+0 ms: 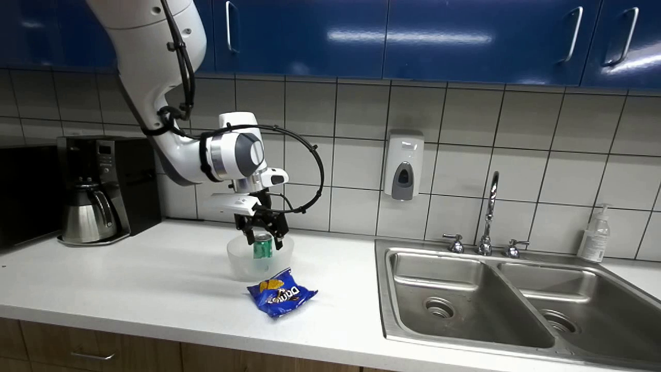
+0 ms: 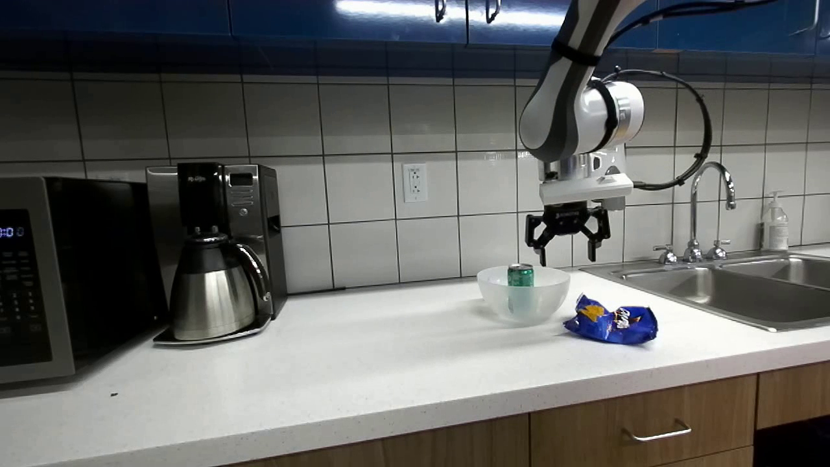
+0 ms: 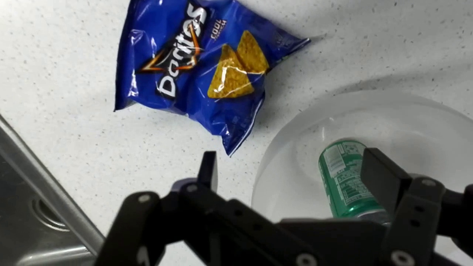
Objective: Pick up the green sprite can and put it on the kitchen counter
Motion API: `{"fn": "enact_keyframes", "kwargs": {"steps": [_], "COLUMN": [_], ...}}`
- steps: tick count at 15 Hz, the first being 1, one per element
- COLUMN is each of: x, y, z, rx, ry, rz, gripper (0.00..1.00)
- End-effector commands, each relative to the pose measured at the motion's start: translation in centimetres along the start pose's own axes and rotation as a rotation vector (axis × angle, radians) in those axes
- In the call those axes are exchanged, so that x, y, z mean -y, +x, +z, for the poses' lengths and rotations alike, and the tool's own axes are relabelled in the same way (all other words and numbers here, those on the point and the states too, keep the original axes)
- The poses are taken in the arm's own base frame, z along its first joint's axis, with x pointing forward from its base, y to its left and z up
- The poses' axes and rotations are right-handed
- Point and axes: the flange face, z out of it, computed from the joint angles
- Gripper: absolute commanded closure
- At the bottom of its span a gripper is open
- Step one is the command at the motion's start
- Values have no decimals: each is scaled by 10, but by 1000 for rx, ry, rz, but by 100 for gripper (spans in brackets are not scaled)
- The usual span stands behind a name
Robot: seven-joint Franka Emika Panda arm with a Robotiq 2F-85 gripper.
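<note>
The green sprite can stands in a pale translucent bowl (image 2: pixel 493 295) and shows in both exterior views (image 1: pixel 262 249) (image 2: pixel 521 276). In the wrist view the can (image 3: pixel 343 181) is partly hidden by the right-hand finger, its silvery top mostly covered. My gripper (image 2: pixel 567 258) is open and empty above the bowl. In an exterior view it is above and to the right of the can; in an exterior view its fingers (image 1: pixel 265 242) appear on either side of the can's top. In the wrist view the can is near one finger, not centred between both (image 3: pixel 292 166). The white kitchen counter (image 2: pixel 363 370) carries the bowl.
A blue Doritos packet (image 1: pixel 281 294) lies on the counter beside the bowl. A steel double sink (image 1: pixel 384 289) is set into the counter. A coffee maker (image 2: pixel 220 259) and a microwave (image 2: pixel 78 279) stand at the far end. A soap dispenser (image 1: pixel 404 165) hangs on the tiled wall.
</note>
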Motion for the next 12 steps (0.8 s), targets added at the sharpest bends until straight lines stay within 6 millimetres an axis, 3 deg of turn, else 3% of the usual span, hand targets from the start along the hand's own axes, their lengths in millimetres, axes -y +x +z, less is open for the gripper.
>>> {"fn": "enact_keyframes", "kwargs": {"steps": [1,12], "x": [11,39], "y": [24,56], "z": [7,22], "rx": [-12,-16], "ry": [5,50], "rz": [37,68], "gripper": [0,0]}}
